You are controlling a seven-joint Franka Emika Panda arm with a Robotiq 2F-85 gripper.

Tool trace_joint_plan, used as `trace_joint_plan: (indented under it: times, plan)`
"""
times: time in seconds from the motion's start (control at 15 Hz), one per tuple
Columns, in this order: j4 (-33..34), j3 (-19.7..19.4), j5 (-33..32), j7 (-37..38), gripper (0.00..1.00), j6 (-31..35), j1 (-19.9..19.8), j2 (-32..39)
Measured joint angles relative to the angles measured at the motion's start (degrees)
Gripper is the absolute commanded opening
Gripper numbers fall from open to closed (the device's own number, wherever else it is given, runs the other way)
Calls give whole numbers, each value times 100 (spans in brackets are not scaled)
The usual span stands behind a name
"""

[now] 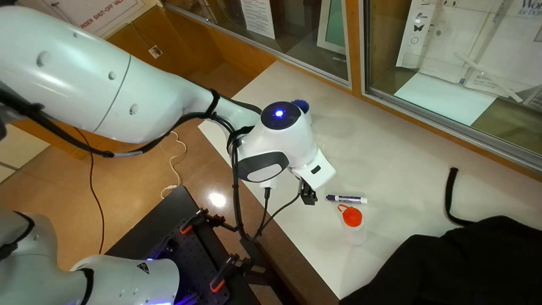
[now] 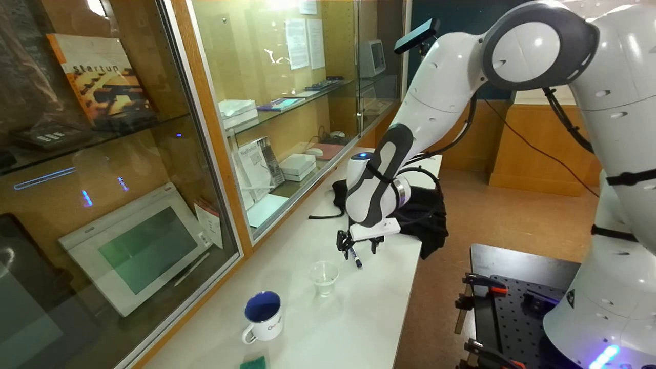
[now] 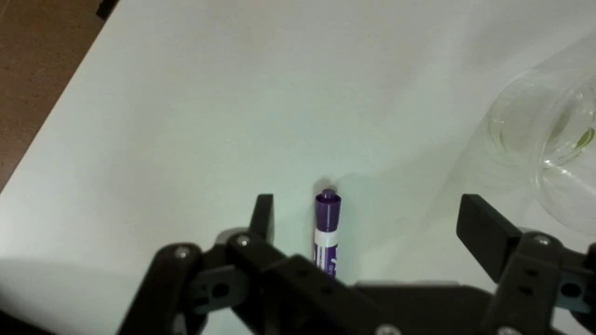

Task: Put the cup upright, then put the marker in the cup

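Nearest in an exterior view, a green object (image 2: 253, 363) lay on the white table (image 2: 359, 318), cut off by the frame. Just beyond stood the cup (image 2: 264, 318) — a white mug, upright, its deep-blue inside facing up. Next along stood a clear tumbler (image 2: 324, 279), also mouth up; the wrist view showed a small green mark at its wall, inside or out I could not tell. Past it the marker (image 3: 327, 218), purple-capped, lay on the table, outside both vessels. Above hung the gripper (image 3: 368, 218), its fingers spread wide with nothing held, the marker's capped end showing in the gap between them. Near the marker, in an exterior view, was a see-through container (image 1: 353, 226) with a red-orange top (image 1: 352, 216); its contents could not be made out. Farther off lay black cloth (image 2: 429, 225) — crumpled, spilling over the table's edge.
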Motion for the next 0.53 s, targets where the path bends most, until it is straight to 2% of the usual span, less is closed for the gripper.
trace_joint_plan:
  times: [0.53]
  plan:
    - [633, 17, 310, 304, 100, 67, -6, 729]
